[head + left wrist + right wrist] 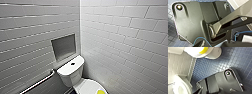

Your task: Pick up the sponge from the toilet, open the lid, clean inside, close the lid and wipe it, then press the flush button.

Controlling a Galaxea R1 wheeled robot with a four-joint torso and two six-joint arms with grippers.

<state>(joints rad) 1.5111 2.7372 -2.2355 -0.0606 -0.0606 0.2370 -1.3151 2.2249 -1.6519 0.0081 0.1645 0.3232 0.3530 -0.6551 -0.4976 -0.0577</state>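
Note:
The white toilet (71,75) stands in the corner of the tiled walls, low in the head view. Its lid (87,86) is down over the bowl. The yellow sponge (101,92) lies on the lid at the picture's lower edge. The dark round flush button (72,64) sits in the middle of the tank top. The right wrist view looks down on the lid (193,52) with the sponge (204,49) on it, some way from that arm. Both my grippers stand open, and the sponge is in neither.
A metal grab bar (37,83) runs along the left wall below a square niche (63,46). Dark blue small tiles cover the floor (220,64). A white rounded fixture (180,87) stands by the wall in the right wrist view.

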